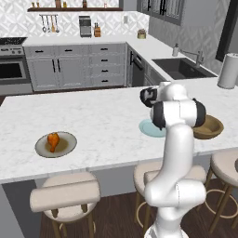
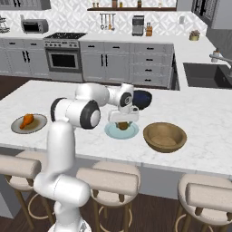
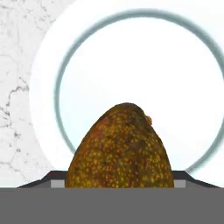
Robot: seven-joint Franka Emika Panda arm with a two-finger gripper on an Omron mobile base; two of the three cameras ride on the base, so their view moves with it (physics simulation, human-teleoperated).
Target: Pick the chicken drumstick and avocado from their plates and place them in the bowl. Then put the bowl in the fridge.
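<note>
Avocado [image 3: 119, 148] mid-plate [image 3: 43, 87], rim clear.

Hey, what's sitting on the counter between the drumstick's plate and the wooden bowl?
In the right base view, the pale blue plate with the avocado lies between the olive plate and the bowl, the gripper right over it.
</note>
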